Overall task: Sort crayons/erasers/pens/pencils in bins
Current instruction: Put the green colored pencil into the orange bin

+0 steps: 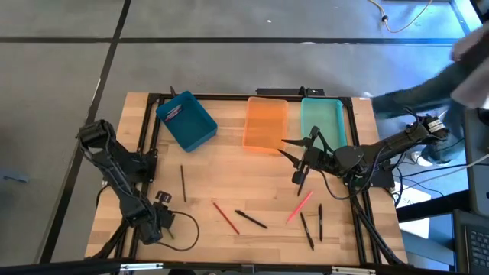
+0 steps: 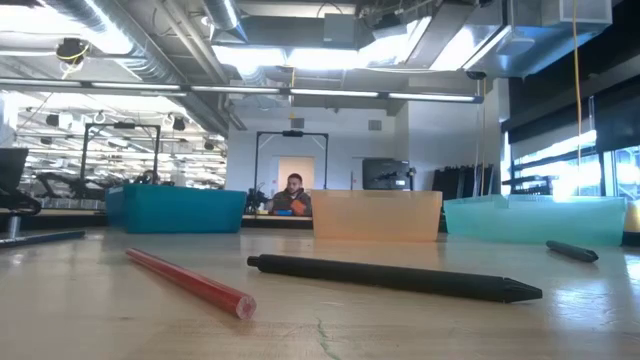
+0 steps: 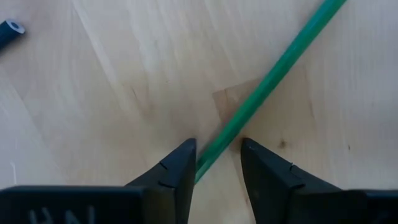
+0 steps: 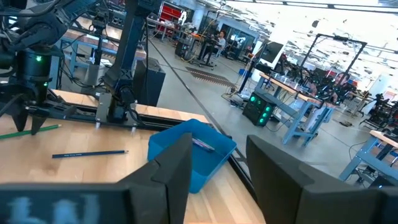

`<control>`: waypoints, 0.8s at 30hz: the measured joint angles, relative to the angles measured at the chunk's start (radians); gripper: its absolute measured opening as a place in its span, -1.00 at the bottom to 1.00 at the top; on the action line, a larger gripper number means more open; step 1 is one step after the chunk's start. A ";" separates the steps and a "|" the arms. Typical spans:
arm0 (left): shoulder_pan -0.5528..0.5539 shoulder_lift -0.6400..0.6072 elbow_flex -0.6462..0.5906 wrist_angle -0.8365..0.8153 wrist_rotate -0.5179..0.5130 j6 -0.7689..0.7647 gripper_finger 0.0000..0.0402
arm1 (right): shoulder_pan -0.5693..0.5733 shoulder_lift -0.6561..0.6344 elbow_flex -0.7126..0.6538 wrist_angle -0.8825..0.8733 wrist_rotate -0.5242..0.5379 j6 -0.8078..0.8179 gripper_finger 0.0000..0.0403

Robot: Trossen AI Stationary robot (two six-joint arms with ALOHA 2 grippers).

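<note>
My left gripper (image 3: 216, 149) points down over the near left of the table (image 1: 163, 221), open. A green stick (image 3: 273, 74) lies flat on the wood with its end between the fingers. A blue stick (image 4: 90, 153) lies close by. My right gripper (image 4: 219, 149) hangs open and level above the table's right half (image 1: 284, 150), with nothing between its fingers. Red (image 1: 225, 218), pink (image 1: 299, 206) and black (image 1: 250, 220) sticks lie loose on the near part of the table. At the far side stand the teal-blue bin (image 1: 187, 121), the orange bin (image 1: 265, 124) and the mint-green bin (image 1: 321, 122). My left gripper's fingers (image 3: 180, 165) stand on either side of the green stick's end (image 3: 208, 158), coming from above. Whether either finger touches the stick, I cannot tell. The stick lies flat on the table.
One black stick (image 1: 183, 183) lies near the middle, and two more (image 1: 313, 225) at the near right. A cable loops beside the left gripper (image 1: 186, 229). A person's legs show at the far right. Bare wood lies between the bins and the sticks.
</note>
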 joint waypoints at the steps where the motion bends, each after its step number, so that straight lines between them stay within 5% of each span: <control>1: 0.001 0.000 0.000 0.000 -0.003 0.000 -0.41 | 0.000 0.000 0.000 0.000 0.000 0.000 -0.22; 15: 0.065 0.002 0.008 0.007 -0.016 -0.011 -0.94 | 0.000 0.000 0.000 0.002 0.000 0.000 -0.22; 24: 0.154 -0.006 0.036 -0.004 -0.006 -0.009 -0.96 | 0.000 0.000 0.000 0.009 0.001 0.000 -0.22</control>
